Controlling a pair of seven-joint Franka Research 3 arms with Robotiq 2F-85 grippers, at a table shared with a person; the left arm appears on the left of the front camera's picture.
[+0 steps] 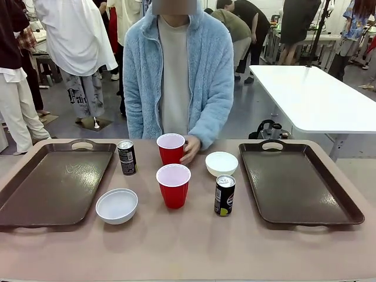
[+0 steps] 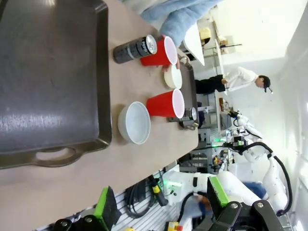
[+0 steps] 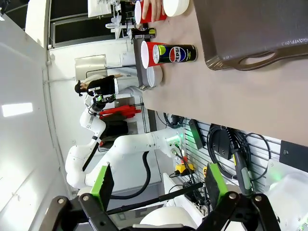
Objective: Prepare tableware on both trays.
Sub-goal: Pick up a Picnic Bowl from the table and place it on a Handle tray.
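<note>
Cups (image 1: pixel 174 185), bowls (image 1: pixel 117 205), cans (image 1: pixel 224 195) between two trays (image 1: pixel 53 182)

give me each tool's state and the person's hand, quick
Left tool: open, holding nothing.
Right tool: open, holding nothing.
Person's hand: resting against the far red cup.

Looked like robotics lab or open test hall, not home. Tan table (image 1: pixel 188 252) stood on bare grey floor (image 1: pixel 64 132), plain white worktable (image 1: pixel 311 97) beyond. Standing people (image 1: pixel 76 53) crowded behind, another person (image 2: pixel 240 77) busy at far bench. White robot arm (image 3: pixel 139 143) stood beside rack hung with black cables (image 3: pixel 226 144). Walls bare white.
</note>
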